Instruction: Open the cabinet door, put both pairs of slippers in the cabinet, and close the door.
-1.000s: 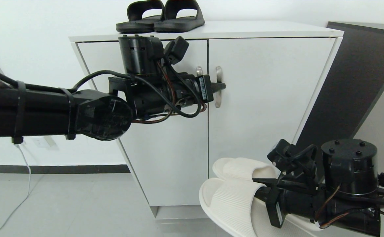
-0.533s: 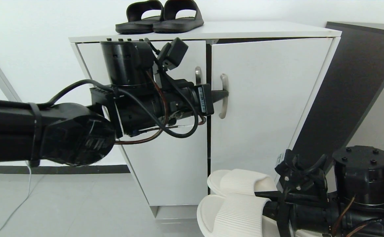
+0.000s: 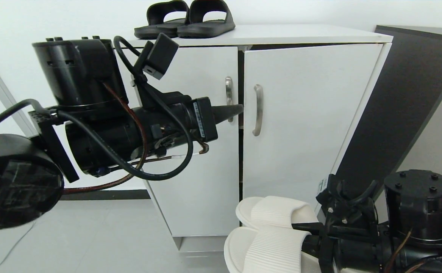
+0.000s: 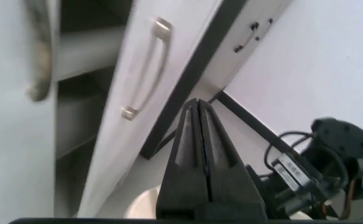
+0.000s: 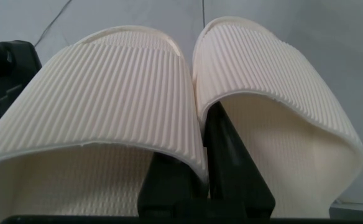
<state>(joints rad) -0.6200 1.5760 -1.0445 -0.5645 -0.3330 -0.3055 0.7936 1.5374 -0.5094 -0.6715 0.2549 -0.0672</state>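
Observation:
The white cabinet (image 3: 311, 38) has its right door (image 3: 304, 113) slightly ajar, with a dark gap beside the left door (image 3: 190, 182). My left gripper (image 3: 236, 110) is shut and empty, its tip in front of that gap, between the left handle (image 3: 228, 91) and the right handle (image 3: 257, 110). In the left wrist view the shut fingers (image 4: 198, 143) point to the right of the right handle (image 4: 145, 68). Black slippers (image 3: 185, 21) sit on the cabinet top. Low by the right door, my right gripper (image 5: 207, 124) is shut on the inner edges of the white slippers (image 3: 270, 231) (image 5: 107, 93).
A dark grey panel (image 3: 406, 94) leans behind the cabinet's right side. A shelf (image 4: 82, 43) shows inside the cabinet through the gap. Grey floor (image 3: 92, 235) lies open to the left of the cabinet, with a white wall (image 3: 35, 22) behind.
The right door came ajar while my left gripper was at its handle. The gripper has since come off the handle and drawn back left. The right arm shifted a little with the white slippers.

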